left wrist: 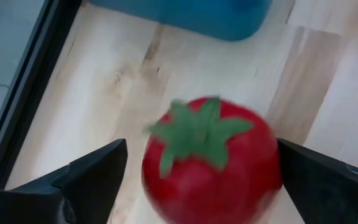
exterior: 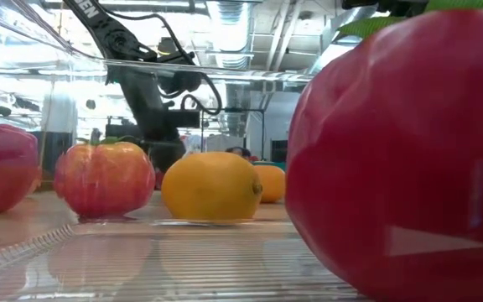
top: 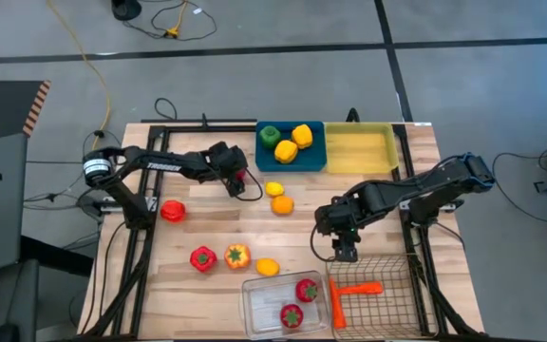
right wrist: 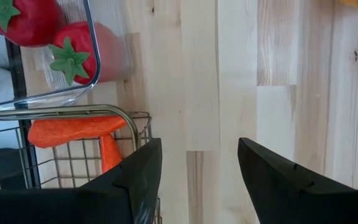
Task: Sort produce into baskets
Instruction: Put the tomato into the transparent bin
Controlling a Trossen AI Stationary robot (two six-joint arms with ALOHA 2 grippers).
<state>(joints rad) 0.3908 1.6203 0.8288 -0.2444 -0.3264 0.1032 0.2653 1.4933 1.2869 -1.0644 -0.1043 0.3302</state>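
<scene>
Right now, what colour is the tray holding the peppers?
Solid blue tray; the high view shows it best.

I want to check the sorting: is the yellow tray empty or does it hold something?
Empty. In the high view the yellow tray shows only its bare floor.

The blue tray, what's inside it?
The blue tray holds one green pepper and two yellow peppers. They sit close together, so anything under them would be hidden.
</scene>
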